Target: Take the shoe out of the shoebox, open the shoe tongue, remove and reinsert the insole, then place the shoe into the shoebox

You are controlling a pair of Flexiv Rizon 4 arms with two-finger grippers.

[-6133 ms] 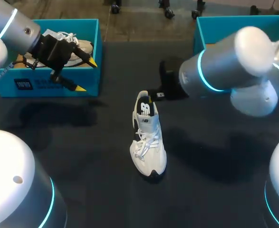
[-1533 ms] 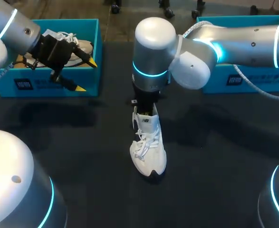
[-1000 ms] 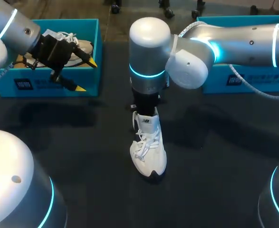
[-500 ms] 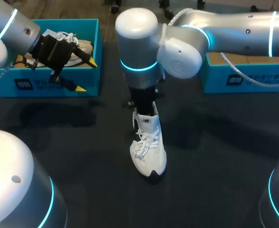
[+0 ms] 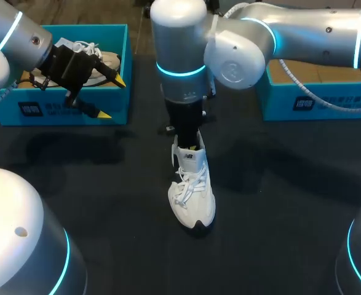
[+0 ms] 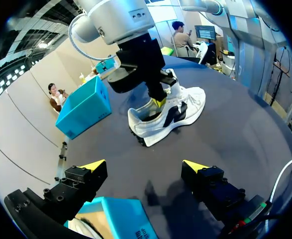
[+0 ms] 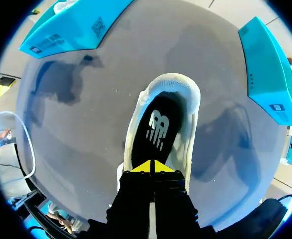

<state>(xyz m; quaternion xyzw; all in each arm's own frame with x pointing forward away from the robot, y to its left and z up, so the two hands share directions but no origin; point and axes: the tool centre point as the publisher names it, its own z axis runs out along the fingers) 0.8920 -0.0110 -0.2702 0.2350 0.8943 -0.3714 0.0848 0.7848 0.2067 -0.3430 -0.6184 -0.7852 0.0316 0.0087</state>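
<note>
Shoe (image 5: 192, 187) out, insole (image 7: 158, 124) still in. Right gripper (image 7: 152, 167) pinched shut over it. Left gripper (image 6: 145, 166) gapes empty at ten o'clock.

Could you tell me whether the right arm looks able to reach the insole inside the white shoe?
Probably yes: the right gripper hangs over the shoe's opening, the insole lies bare just ahead of its shut tips, and nothing stands between them.

Silver arms (image 5: 315, 24), cyan rings (image 5: 180, 69), yellow-tipped black pincers (image 6: 145, 165) (image 7: 150, 166)
</note>
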